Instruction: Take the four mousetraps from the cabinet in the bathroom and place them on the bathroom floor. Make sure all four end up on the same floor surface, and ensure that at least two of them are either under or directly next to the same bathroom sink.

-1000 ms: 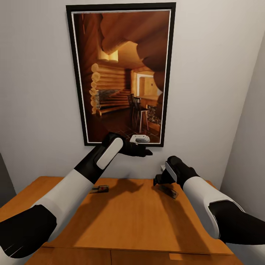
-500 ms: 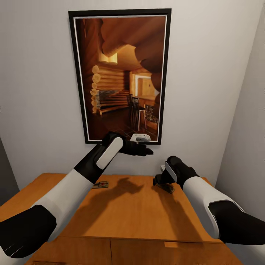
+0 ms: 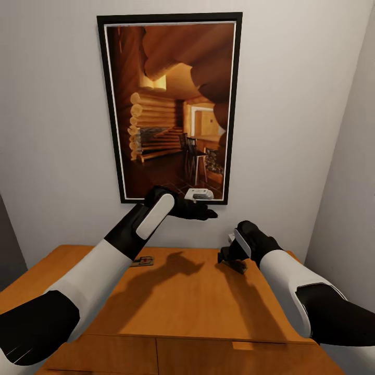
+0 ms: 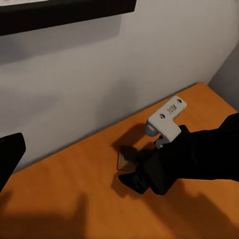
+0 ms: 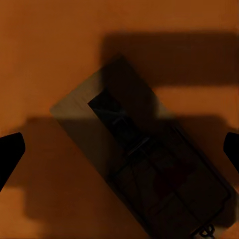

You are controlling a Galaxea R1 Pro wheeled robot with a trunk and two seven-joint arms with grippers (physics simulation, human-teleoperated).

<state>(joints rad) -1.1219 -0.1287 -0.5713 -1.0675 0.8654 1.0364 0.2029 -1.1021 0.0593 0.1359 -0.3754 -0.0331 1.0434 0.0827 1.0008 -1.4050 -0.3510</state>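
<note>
Head view: robot faced a pale wall [image 3: 291, 104] hung with a black-framed picture [image 3: 169, 107] of a log-cabin interior. Below it, the flat orange-brown top of the cabinet [image 3: 187, 307], with drawer fronts just visible along the near edge.

Left arm was raised above the bench top, its end effector [image 3: 205, 213] held in front of the lower edge of the picture, well clear of the wood. Fingers there read as a single dark tip in the head view; in the left wrist view only one dark finger [image 4: 9, 155] entered at the frame edge. Could not tell whether spread or pressed together.

Right arm reached in low toward the back of the bench. Its end effector [image 3: 227, 256] hung directly over one mousetrap [image 3: 238, 266], close to the wall. Right wrist view looked straight down on that mousetrap [image 5: 144, 154]: flat wooden plate lying diagonally on the wood, dark wire parts on top, deep in the arm's shadow. The two fingertips [image 5: 11, 152] showed at opposite frame edges, spread wide, one on each side of the trap, neither touching it.

Left wrist view caught the same trap [image 4: 127, 159] as a small brown corner beside the right end effector [image 4: 135, 180], flat on the bench near the wall.

A second mousetrap [image 3: 142, 260] lay flat on the bench top beside the left forearm, a red mark on it.
</note>
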